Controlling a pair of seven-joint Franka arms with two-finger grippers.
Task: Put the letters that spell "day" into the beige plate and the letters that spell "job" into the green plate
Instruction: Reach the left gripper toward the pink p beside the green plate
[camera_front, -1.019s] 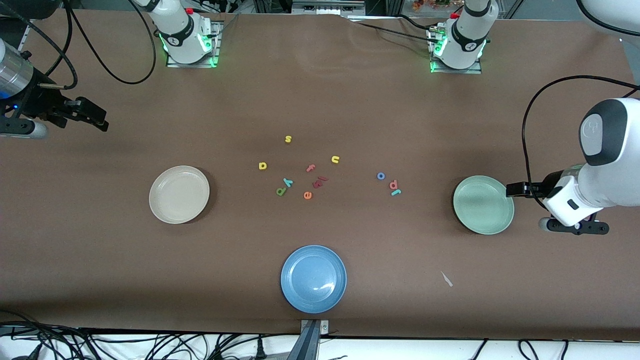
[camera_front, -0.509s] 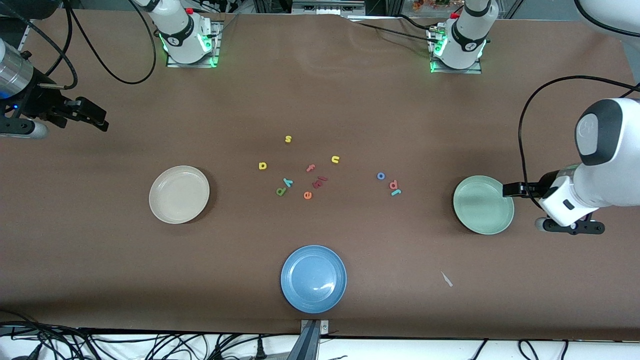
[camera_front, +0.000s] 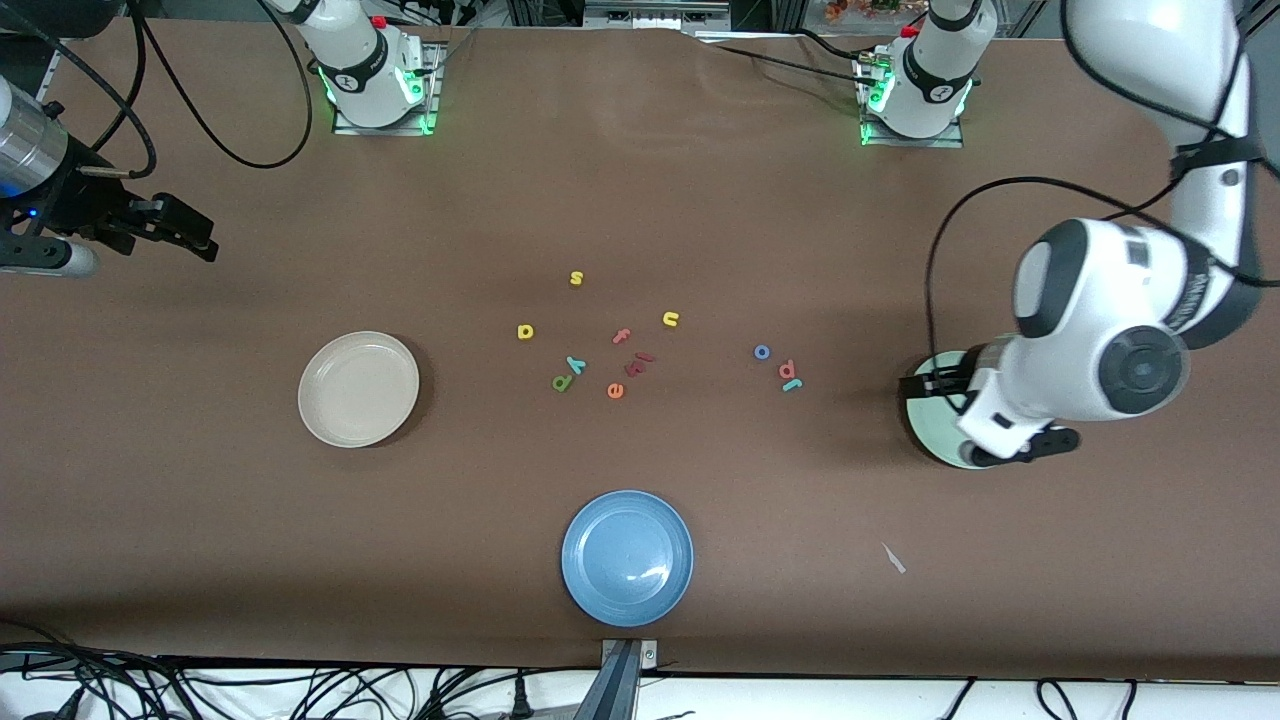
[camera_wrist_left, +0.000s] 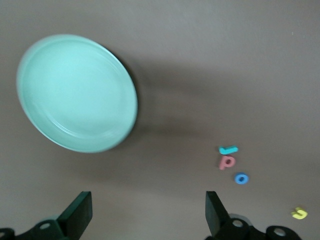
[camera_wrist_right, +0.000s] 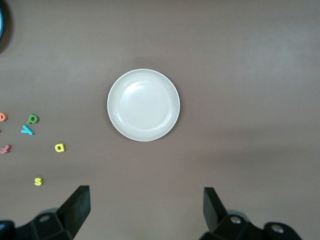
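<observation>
The left claw (camera_front: 912, 387) hangs over the round, pale mint-green plate (camera_wrist_left: 75, 92), its fingers (camera_wrist_left: 77, 214) spread wide apart with nothing between them. The right claw (camera_front: 190, 232) waits above the bare brown table (camera_front: 640, 200) at the right arm's end, its fingers (camera_wrist_right: 75, 205) likewise parted and empty.

The round cream-beige plate (camera_front: 358, 388) lies toward the right arm's end and holds nothing. Near the middle of the table, the small green foam d (camera_front: 561, 383) touches the teal foam y (camera_front: 575, 364), with the yellow foam a (camera_front: 525, 331) near them, farther from the front camera.

Closer to the green plate, the salmon-red foam b (camera_front: 787, 370) lies just beside the thin teal foam j (camera_front: 792, 384), and the blue ring-shaped foam o (camera_front: 762, 352) sits near both.
</observation>
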